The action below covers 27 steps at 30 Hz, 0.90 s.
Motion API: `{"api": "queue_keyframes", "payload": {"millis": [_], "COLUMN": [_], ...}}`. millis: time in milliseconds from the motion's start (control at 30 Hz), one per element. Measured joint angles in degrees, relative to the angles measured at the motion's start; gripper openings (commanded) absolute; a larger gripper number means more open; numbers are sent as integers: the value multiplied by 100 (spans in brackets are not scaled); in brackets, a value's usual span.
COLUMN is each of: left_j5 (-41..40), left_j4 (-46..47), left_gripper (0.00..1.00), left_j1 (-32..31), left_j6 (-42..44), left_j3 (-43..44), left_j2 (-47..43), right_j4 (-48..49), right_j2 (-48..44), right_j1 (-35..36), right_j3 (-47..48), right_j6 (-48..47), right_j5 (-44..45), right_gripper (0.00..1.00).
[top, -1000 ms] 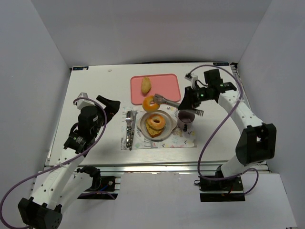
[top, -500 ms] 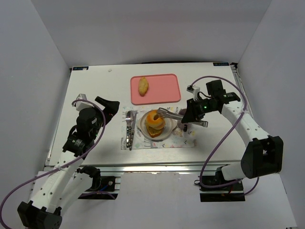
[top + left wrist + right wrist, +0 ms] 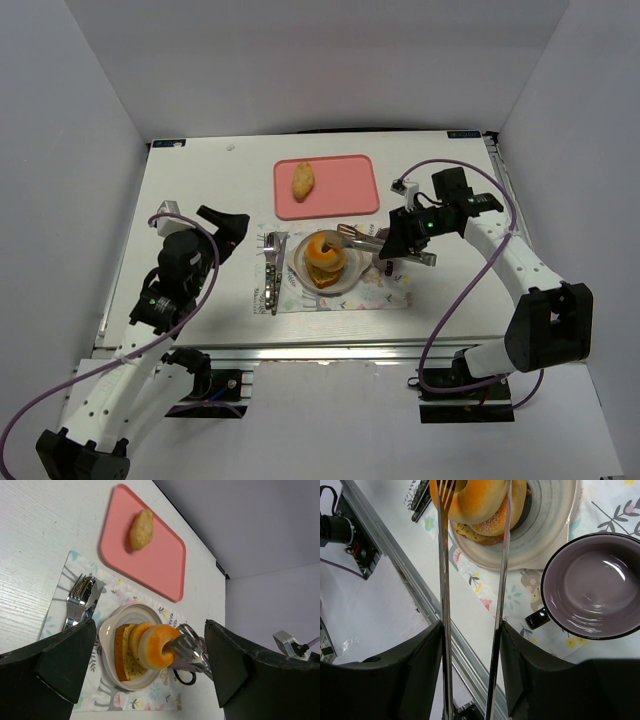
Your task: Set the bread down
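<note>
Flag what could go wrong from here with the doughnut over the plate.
1. The doughnut lies roughly flat atop the stack on the plate; released, it may slide off.
2. One tip of the tongs, held by the right end effector, appears to sit in its hole; pulling back could drag it along.
3. The mug stands close beside the tongs; a sideways retreat might knock it.
</note>
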Motion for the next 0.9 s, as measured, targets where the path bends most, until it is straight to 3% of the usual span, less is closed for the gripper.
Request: {"api": "queue_keyframes", "payload": {"millis": [600,700,800,833,900], "left_j5": [20,20,17,17,17], "left_j4": [4,4,4,4,26], "left_gripper": [98,98,98,98,98], "left_j1": [0,0,0,0,0], "left_j6": [7,9,9,11,9], "left_j3": [0,0,0,0,-4], "left_j2": [149,149,144,144,144], "right_j4": [72,168,369,468,682], "right_j2": [-214,-155,-111,-94,-33], "right_j1": [-369,-525,-802,-957,-1370], "right_j3": [555,605,621,623,623], "right_j6": [42,114,275,326,361], "right_j5": [-201,-133,136,271,586], "right_gripper": [46,38,24,14,8]}}
